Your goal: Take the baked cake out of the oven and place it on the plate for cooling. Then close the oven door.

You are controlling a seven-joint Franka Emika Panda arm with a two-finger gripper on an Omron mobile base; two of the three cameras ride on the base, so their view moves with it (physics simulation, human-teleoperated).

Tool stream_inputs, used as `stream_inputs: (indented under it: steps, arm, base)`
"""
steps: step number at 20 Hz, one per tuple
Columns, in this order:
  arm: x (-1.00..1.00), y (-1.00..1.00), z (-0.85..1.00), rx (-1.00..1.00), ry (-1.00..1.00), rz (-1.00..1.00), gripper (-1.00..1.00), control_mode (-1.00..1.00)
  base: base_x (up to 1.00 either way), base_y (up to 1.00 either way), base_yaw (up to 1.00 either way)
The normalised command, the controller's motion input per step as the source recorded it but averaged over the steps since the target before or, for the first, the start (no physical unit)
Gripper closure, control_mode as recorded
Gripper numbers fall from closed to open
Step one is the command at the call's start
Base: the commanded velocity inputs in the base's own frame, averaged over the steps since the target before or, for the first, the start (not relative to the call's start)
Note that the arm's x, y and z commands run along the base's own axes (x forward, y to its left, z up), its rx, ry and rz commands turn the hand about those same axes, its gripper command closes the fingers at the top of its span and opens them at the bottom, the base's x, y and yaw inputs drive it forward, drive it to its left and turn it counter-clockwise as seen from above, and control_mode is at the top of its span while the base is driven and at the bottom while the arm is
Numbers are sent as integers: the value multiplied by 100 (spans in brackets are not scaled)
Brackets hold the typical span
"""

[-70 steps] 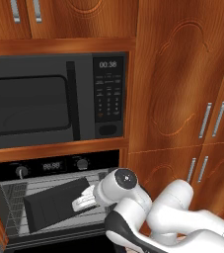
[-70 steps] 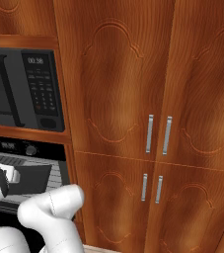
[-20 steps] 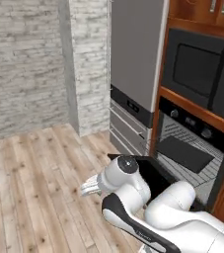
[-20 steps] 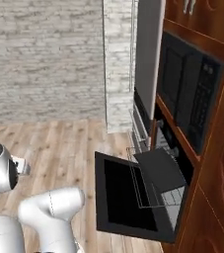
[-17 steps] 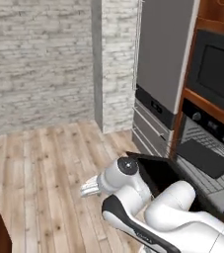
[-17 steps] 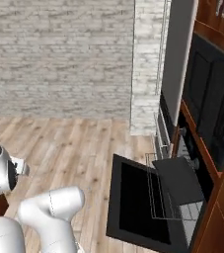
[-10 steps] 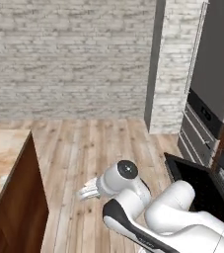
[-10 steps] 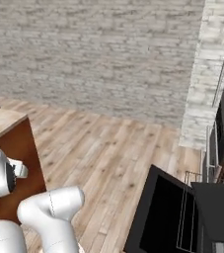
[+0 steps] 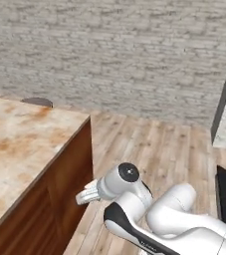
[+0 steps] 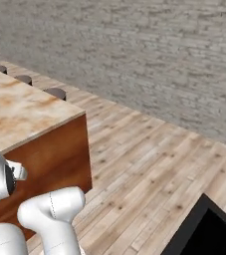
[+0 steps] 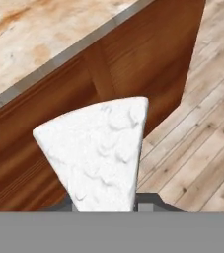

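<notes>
Holding white cake wedge (image 11: 97, 153) in nearly closed tool (image 9: 86, 194), beside wooden side of table (image 9: 20, 144) near its corner, above plank floor (image 9: 154, 149).

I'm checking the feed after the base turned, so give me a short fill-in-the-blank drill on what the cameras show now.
1. The gripper holds a white, wedge-shaped slice of ____.
2. The counter beside the arm has a mottled top and dark ____ sides.
3. The floor is made of wooden ____.
4. The far wall is pale ____.

Missing words: cake; wood; planks; brick
</notes>
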Motion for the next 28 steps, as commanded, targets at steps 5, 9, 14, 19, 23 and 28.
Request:
stream_inputs:
  steps: [5,9,14,19,23,28]
  arm:
    - [0,0,0,0,0,0,100,100]
    - [0,0,0,0,0,0,100,100]
    - [0,0,0,0,0,0,100,100]
    - [0,0,0,0,0,0,100,100]
    - [0,0,0,0,0,0,100,100]
    - [0,0,0,0,0,0,100,100]
  base:
    - [22,13,52]
    - [43,11,37]
    - [53,14,20]
    - [53,15,13]
    - [43,16,13]
    - [43,6,31]
